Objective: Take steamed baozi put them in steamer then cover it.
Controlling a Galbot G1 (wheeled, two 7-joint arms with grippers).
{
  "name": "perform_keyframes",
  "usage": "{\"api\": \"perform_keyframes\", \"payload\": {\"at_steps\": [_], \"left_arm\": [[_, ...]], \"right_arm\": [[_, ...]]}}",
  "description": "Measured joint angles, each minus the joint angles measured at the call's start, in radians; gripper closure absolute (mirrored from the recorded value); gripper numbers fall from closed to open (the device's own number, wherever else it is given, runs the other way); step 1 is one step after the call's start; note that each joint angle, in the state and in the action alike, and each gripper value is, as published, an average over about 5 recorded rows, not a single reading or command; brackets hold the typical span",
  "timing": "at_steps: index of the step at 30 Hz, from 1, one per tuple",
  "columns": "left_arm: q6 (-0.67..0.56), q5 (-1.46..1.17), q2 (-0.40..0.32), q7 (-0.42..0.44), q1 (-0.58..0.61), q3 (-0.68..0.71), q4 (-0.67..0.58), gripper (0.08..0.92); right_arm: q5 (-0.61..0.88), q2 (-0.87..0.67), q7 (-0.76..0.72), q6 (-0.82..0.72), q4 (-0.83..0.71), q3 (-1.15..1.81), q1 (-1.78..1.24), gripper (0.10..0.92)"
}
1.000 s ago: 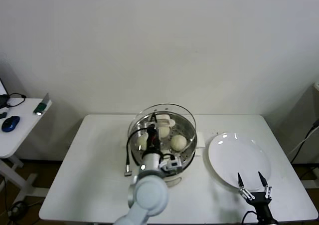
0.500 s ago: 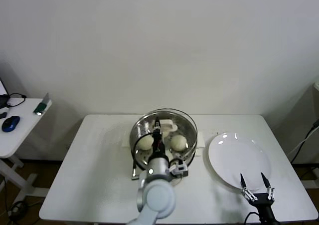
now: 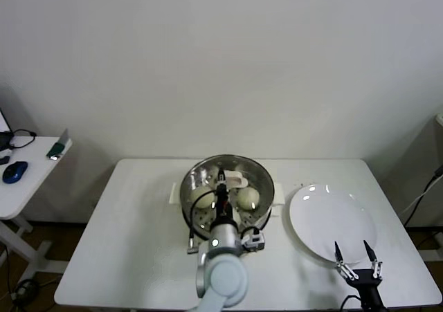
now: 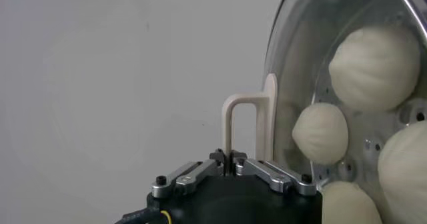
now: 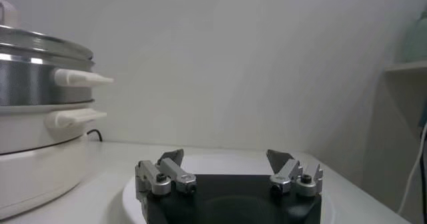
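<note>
Lid now level over the steamer

Over the last second we brought the glass lid (image 3: pixel 232 170) from a tilt down flat onto the steamer (image 3: pixel 190 208), so covering looks nearly done. Our left gripper (image 4: pixel 229 157) is clamped on the lid handle (image 4: pixel 245 122), buns (image 4: pixel 375 65) beneath; our right gripper (image 3: pixel 355 257) waits open by the plate (image 3: pixel 325 215).

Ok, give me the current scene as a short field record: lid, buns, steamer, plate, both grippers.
lid: glass lid on the steamer, held by its handle
baozi: inside the steamer, under the lid; four visible in the left wrist view, e.g.
plate: white plate beside the steamer, nothing on it
left gripper: shut on the lid handle, over the steamer
right gripper: open, idle at the plate's near edge
table: white
</note>
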Motion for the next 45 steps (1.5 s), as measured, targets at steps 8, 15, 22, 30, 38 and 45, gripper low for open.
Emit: {"api": "perform_keyframes", "payload": {"at_steps": [8, 15, 22, 30, 38, 45], "left_arm": [[0.001, 0.001, 0.000, -0.007, -0.008, -0.012, 0.021, 0.859], [-0.003, 0.003, 0.000, -0.020, -0.017, -0.016, 0.040, 0.859], [-0.008, 0.004, 0.000, -0.023, -0.018, -0.017, 0.046, 0.859], [-0.010, -0.008, 0.000, -0.027, -0.007, -0.009, 0.034, 0.759], [-0.017, -0.028, 0.021, -0.020, 0.005, 0.005, 0.005, 0.534], [-0.025, -0.061, 0.051, -0.017, 0.028, 0.014, -0.053, 0.326]], "right_arm": [[0.001, 0.002, 0.000, 0.005, -0.001, 0.001, -0.003, 0.203], [0.000, 0.010, 0.000, 0.008, -0.001, 0.001, -0.005, 0.203], [0.000, 0.011, 0.000, 0.011, 0.001, 0.004, -0.008, 0.203], [-0.002, 0.018, -0.002, 0.008, 0.000, 0.004, -0.004, 0.203], [-0.003, 0.020, -0.009, 0.001, 0.000, 0.003, -0.002, 0.203], [-0.003, 0.017, -0.016, -0.009, -0.004, 0.002, 0.001, 0.203]]}}
